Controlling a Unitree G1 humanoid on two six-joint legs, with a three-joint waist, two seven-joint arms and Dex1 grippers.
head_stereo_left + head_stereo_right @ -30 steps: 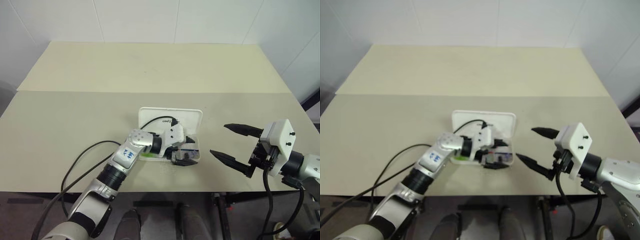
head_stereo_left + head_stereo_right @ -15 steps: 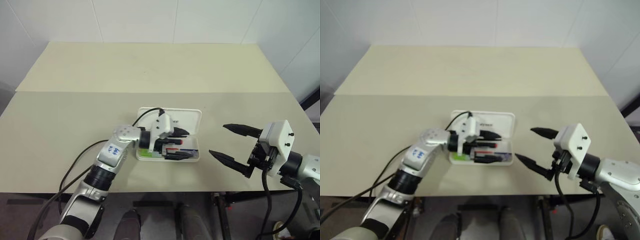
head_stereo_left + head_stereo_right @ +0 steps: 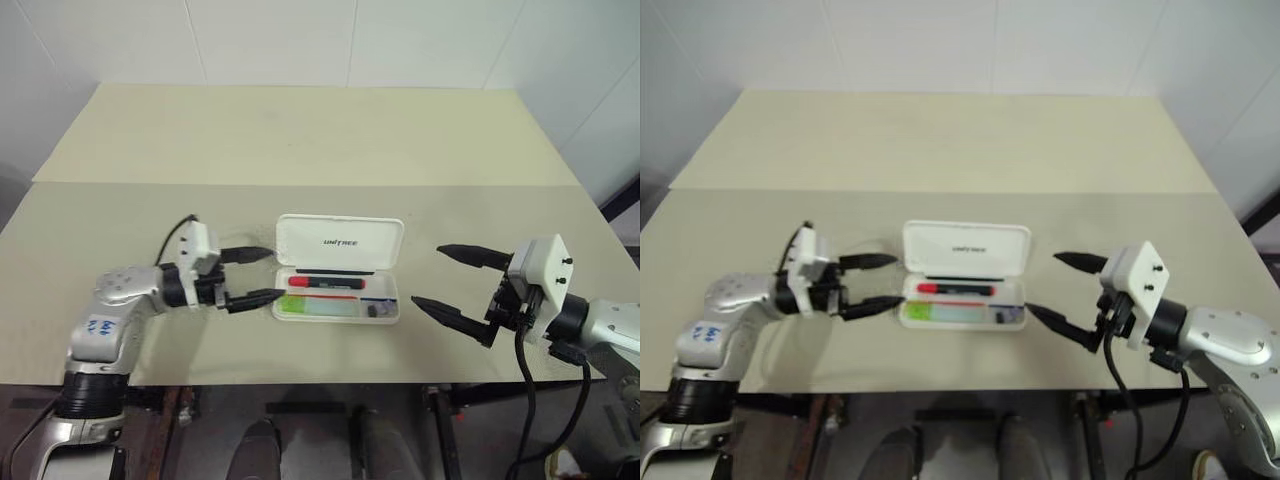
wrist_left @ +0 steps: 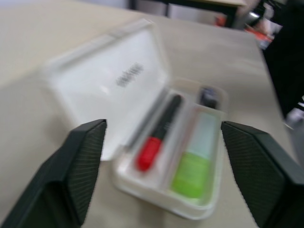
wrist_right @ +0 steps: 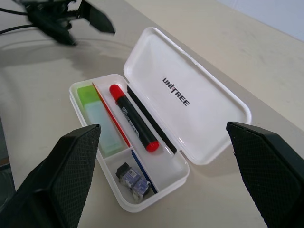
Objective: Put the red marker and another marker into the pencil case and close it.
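We see the pencil case (image 3: 338, 270) lying open, holding the red marker (image 3: 327, 283) and green marker (image 3: 318, 307). Both our left claw (image 3: 250, 275) and right claw (image 3: 440, 280) flank it, spread and empty

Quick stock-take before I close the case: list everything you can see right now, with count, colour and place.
Flat white hard plastic pencil case: 1, white, lying open mid-table, lid tilted back.
Black-barrelled marker with red cap: 1, black and red, in the case's compartment nearest the lid.
Pale light green marker: 1, light green, in the front compartment of the case.
Small dark item: 1, dark, in the small end compartment; too small to identify.
Beige table: 1, beige, under everything.
Left gripper: 1, black fingers, open, beside the case's left end, holding nothing.
Right gripper: 1, black fingers, open, off the case's right end, holding nothing.
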